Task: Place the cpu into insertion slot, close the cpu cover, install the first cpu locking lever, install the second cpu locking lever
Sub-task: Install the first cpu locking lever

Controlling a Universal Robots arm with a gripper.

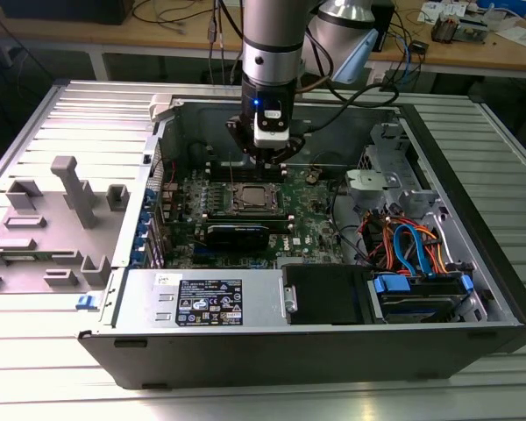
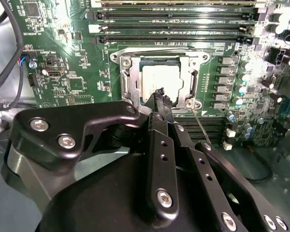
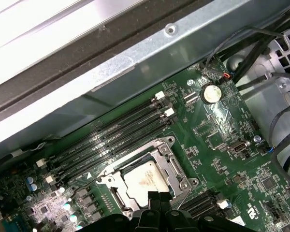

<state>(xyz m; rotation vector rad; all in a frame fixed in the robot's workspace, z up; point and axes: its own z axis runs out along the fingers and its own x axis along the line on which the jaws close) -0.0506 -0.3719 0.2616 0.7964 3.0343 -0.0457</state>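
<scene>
Tabletop [image 1: 61, 368] of ribbed metal carries an open PC case [image 1: 333, 351] across the middle and right of the exterior view. Arm [image 1: 272, 44] hangs in from top centre, over the green motherboard [image 1: 311, 224]. Pincer [image 1: 265, 161] sits just above centre, fingers squeezed together with nothing in them that I can see, tips right by the insertion slot [image 2: 117, 57]. Cpu cover [image 2: 129, 77] lies flat on it, and the cpu [image 2: 160, 77] is sitting inside the cut-out.
</scene>
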